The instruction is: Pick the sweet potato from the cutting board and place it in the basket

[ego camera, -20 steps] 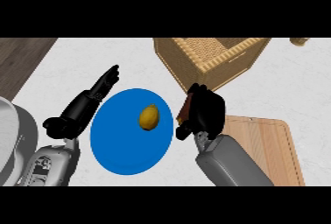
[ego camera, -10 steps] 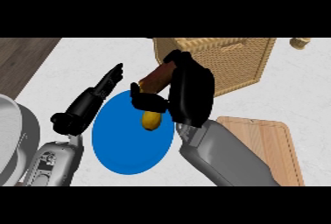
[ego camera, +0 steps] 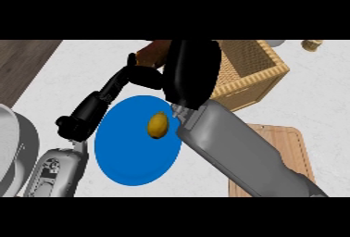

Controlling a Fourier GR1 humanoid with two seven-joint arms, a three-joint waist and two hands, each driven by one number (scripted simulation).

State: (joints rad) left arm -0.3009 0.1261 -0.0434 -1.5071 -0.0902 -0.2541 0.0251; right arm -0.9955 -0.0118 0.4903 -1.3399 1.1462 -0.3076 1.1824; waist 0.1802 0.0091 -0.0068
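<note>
The sweet potato (ego camera: 153,52), clasped in the curled right hand (ego camera: 191,69), was carried on past the far edge of the blue plate (ego camera: 130,157), still left of the wicker basket (ego camera: 249,74), not yet ready for release; the left hand (ego camera: 92,113) was held spread beside the lemon (ego camera: 158,125)

Bench (ego camera: 314,92): white, faint grey marbling; dark brown wood-grain strip at far left. Plate (ego camera: 130,159): solid bright blue, no pattern. Lemon (ego camera: 158,125) on plate: yellow, darker ochre shading on one side. Basket (ego camera: 249,76): tan wicker, fine woven crosshatch. Cutting board (ego camera: 290,143): light wood, pale grain lines, darker groove along rim. Sweet potato (ego camera: 153,52): orange-brown. Right hand (ego camera: 191,69): glossy black; forearm plain grey. Left hand (ego camera: 96,109): black; forearm grey with dark panel.
</note>
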